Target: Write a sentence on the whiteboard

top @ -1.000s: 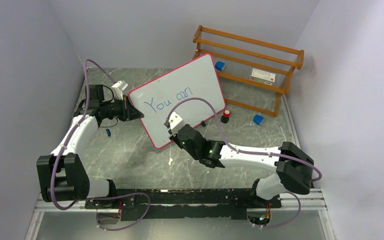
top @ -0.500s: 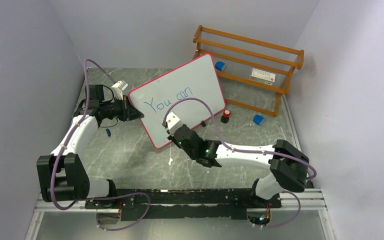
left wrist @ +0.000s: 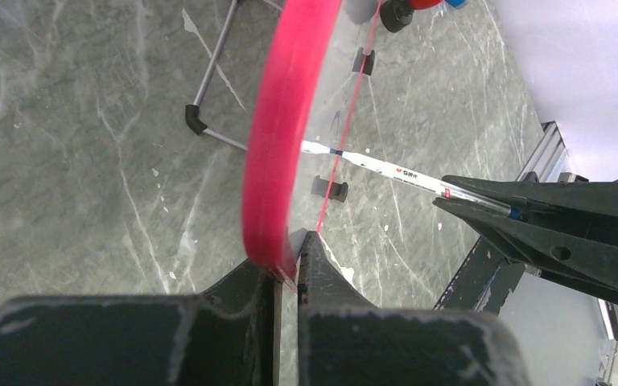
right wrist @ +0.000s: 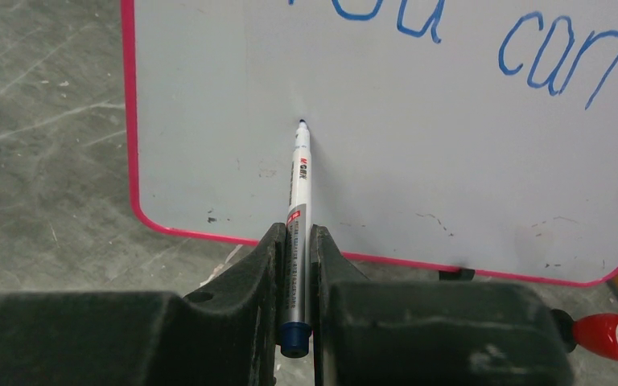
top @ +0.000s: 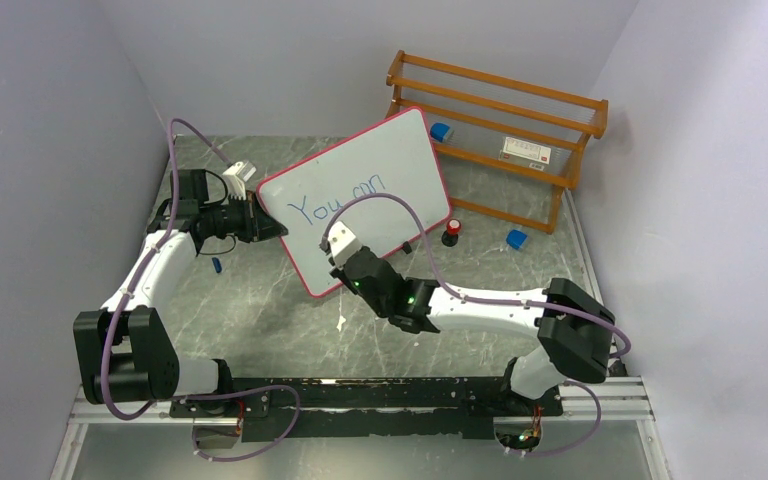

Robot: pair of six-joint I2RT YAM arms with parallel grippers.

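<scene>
The whiteboard (top: 380,170) stands tilted on the table, white with a pink-red frame. Blue words "You can" (top: 335,200) run across its middle; "can" also shows in the right wrist view (right wrist: 563,60). My left gripper (top: 272,228) is shut on the board's left edge, seen as a red rim (left wrist: 282,145) between its fingers in the left wrist view. My right gripper (top: 343,262) is shut on a white marker (right wrist: 299,193) with a blue end. The marker's tip (right wrist: 302,123) sits at the board's blank lower left area, below "You".
A wooden rack (top: 500,130) stands behind the board at the back right. A red-capped black item (top: 451,232) and a small blue block (top: 516,239) lie right of the board. A small blue cap (top: 217,265) lies on the marble table near the left arm.
My right gripper has moved slightly left with the marker, toward the board's lower left area. The left arm and the board have not moved.
</scene>
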